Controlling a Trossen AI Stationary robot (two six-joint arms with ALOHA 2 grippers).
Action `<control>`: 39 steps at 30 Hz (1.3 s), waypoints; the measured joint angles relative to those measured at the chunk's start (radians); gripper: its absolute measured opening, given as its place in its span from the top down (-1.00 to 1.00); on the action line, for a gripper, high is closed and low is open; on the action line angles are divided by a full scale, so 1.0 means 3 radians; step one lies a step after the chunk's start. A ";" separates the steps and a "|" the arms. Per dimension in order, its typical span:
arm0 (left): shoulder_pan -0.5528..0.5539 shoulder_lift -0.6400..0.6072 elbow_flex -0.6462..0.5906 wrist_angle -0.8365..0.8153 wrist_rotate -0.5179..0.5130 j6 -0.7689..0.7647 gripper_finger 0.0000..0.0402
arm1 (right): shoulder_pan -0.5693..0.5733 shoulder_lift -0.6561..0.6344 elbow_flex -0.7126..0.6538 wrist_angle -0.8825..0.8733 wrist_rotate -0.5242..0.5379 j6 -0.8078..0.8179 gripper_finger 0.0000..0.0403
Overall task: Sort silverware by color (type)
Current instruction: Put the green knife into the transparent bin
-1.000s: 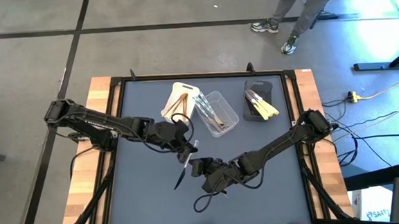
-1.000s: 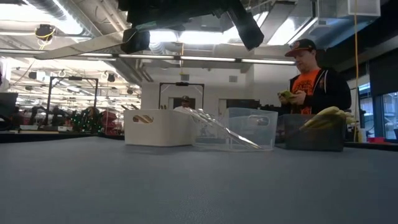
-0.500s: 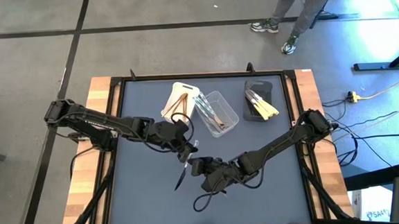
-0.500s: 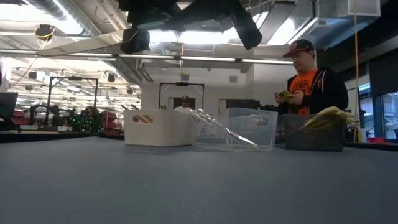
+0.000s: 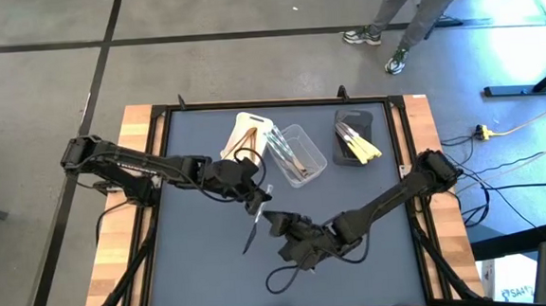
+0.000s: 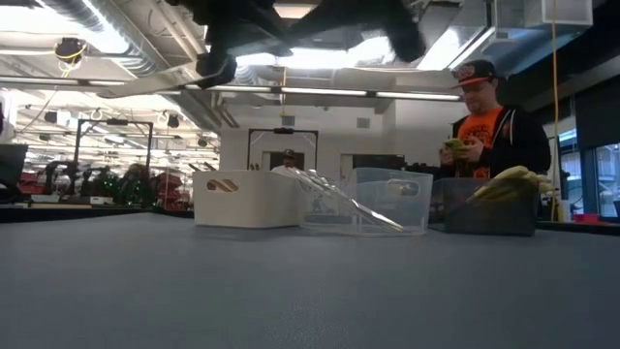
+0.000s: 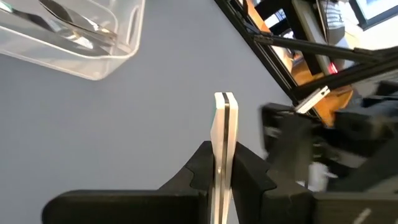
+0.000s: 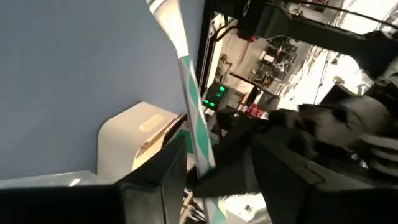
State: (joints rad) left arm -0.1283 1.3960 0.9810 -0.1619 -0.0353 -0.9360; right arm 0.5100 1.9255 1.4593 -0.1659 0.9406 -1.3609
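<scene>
A thin utensil with a white-and-green handle (image 7: 224, 121) hangs over the middle of the table, with my left gripper (image 5: 257, 199) (image 7: 224, 152) shut on it. My right gripper (image 5: 275, 221) (image 8: 202, 163) is just beyond it, toward the near right, and open. Its fingers stand on either side of the same utensil (image 8: 186, 81). At the far side, tan pieces lie in a white tub (image 5: 245, 136), metal ones in a clear tub (image 5: 297, 153) and yellow ones in a dark grey tub (image 5: 355, 134). My left gripper pinches the utensil's two flat faces (image 7: 224, 140) between its fingers; the wrist view shows the utensil edge-on. The fingers slant down from the table's left. The utensil sticks out past the fingertips, clear of the table. It is held by the handle end.
The three tubs (image 6: 363, 202) stand in a row near the far edge. The blue-grey mat (image 5: 204, 262) is bare in front of them. A black frame (image 5: 157, 188) borders it. A person (image 6: 480, 116) stands beyond the far right corner.
My right gripper has turned at the wrist, and its arm has risen slightly. My left gripper has kept its hold, and the utensil stays lifted in the same place.
</scene>
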 joint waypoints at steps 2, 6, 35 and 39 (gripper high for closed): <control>0.0038 -0.0001 0.0000 -0.0001 0.0000 0.0000 0.86 | 0.0034 -0.0086 0.0000 -0.0174 -0.0005 0.0224 0.14; 0.0120 0.0000 0.0000 0.0024 -0.0001 0.0003 0.86 | 0.0076 -0.0322 0.0000 -0.0687 -0.0023 0.0845 0.14; 0.1037 0.0699 0.0004 0.2549 -0.0553 0.0789 0.86 | 0.0087 -0.2315 -0.1028 -0.3783 0.0032 0.5323 0.14; 0.1151 0.0872 0.0004 0.2774 -0.0653 0.0804 0.86 | 0.0087 -0.2651 -0.1409 -0.3589 -0.0024 0.5554 0.14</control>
State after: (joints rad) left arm 0.2169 1.6576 0.9821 0.6703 -0.2312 -0.6948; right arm 0.5362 1.1302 1.0366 -1.2426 0.9334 0.3053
